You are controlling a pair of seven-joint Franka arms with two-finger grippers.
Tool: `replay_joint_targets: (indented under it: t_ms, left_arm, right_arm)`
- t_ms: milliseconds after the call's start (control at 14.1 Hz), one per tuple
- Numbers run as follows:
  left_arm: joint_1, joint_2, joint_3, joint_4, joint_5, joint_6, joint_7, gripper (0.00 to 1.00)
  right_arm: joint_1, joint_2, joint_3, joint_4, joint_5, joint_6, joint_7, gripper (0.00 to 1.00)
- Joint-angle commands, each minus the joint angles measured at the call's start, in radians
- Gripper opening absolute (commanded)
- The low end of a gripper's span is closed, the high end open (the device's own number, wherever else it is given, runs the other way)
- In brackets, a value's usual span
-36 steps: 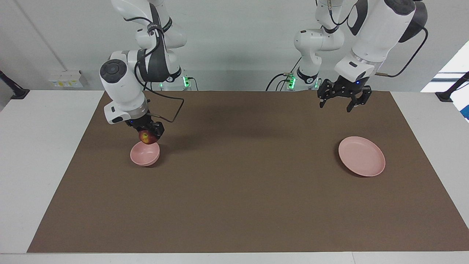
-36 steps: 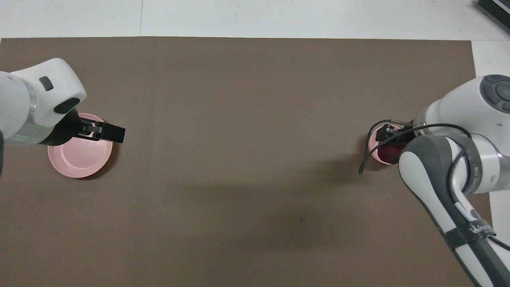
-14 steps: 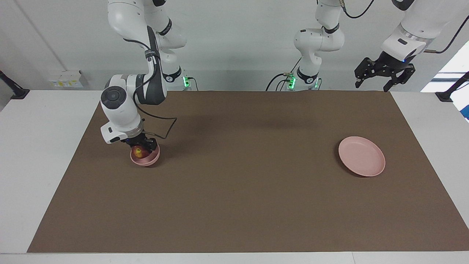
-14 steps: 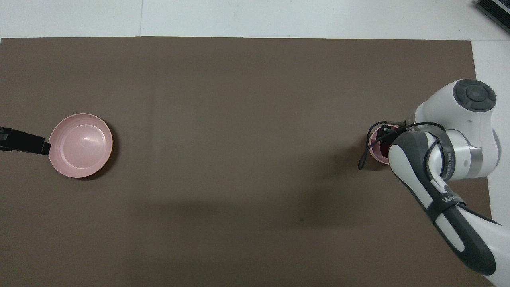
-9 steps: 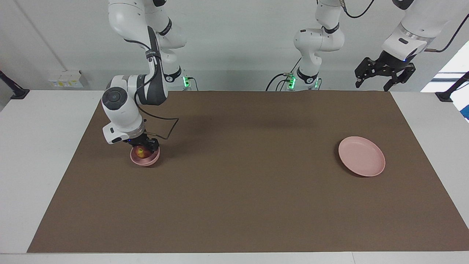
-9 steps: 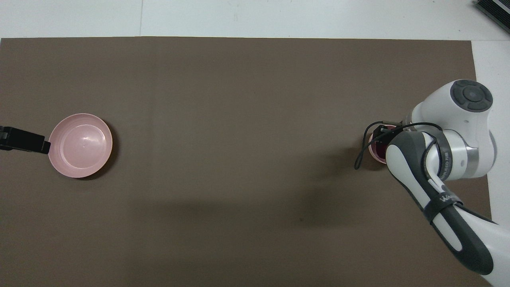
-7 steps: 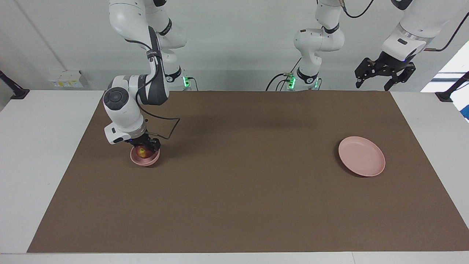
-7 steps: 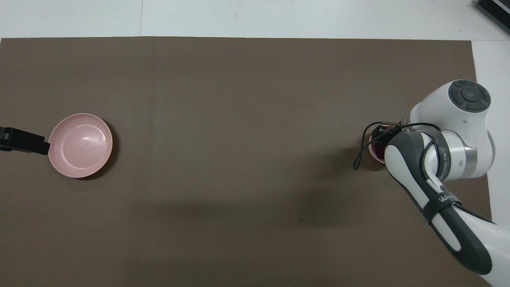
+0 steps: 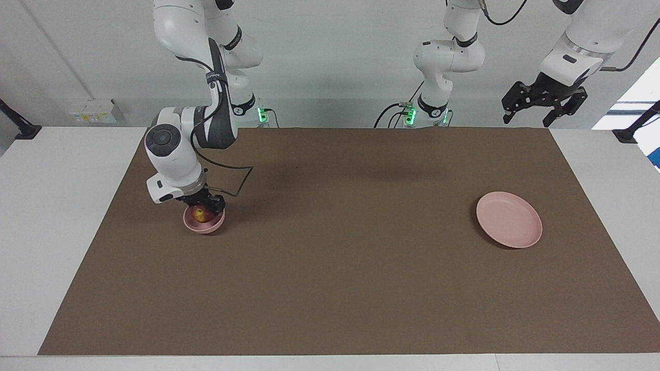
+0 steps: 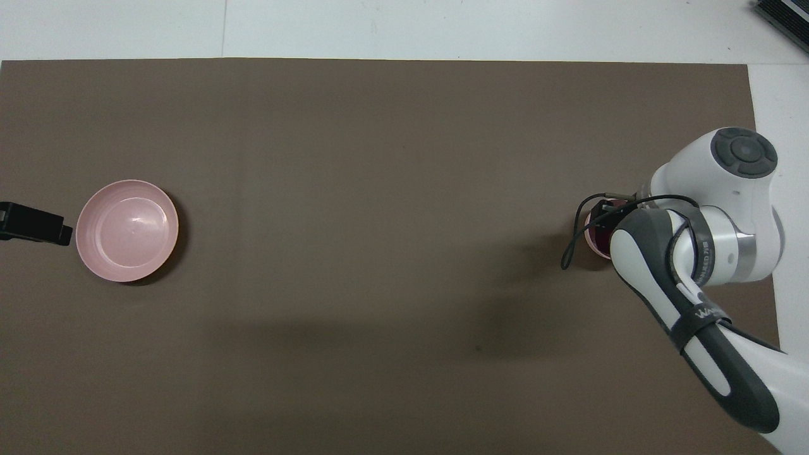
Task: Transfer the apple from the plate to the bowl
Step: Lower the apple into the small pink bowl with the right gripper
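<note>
Two grippers showing: right gripper [image 9: 203, 205] is sitting low in the bowl [image 9: 204, 222], fingers clenched on the apple [image 9: 199, 213]. Left gripper [image 9: 542, 105] is waiting with jaws spread, holding nothing, high above the mat's [image 9: 340, 247] corner. Plate [image 9: 509, 219] is lying bare.

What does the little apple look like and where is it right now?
The apple is small, round and dark red with a yellowish patch showing on top. It sits down inside the small pink bowl, toward the right arm's end of the table. The right gripper is shut on it from above, so only part of it shows.
</note>
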Motion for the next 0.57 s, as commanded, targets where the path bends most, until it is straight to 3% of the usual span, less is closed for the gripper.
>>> replay_joint_targets:
  t_ms: [0, 71, 213, 284, 496]
  left_arm:
    - [0.005, -0.006, -0.001, 0.01, 0.016, -0.018, -0.01, 1.0]
    - [0.005, -0.006, -0.001, 0.01, 0.016, -0.018, -0.01, 1.0]
    - [0.005, -0.006, -0.001, 0.01, 0.016, -0.018, -0.01, 1.0]
    - [0.005, -0.006, -0.001, 0.01, 0.016, -0.018, -0.012, 1.0]
    - [0.005, -0.006, -0.001, 0.01, 0.016, -0.018, -0.01, 1.0]
  right_arm:
    - [-0.015, 0.006, 0.008, -0.006, 0.019, 0.02, -0.001, 0.13]
    - [-0.015, 0.006, 0.008, -0.006, 0.019, 0.02, -0.001, 0.2]
    - [-0.018, 0.012, 0.008, -0.006, 0.019, 0.023, -0.002, 0.43]
    - [-0.019, 0.012, 0.008, -0.006, 0.019, 0.023, -0.002, 0.61]
    - [-0.019, 0.012, 0.008, -0.006, 0.019, 0.024, -0.002, 0.83]
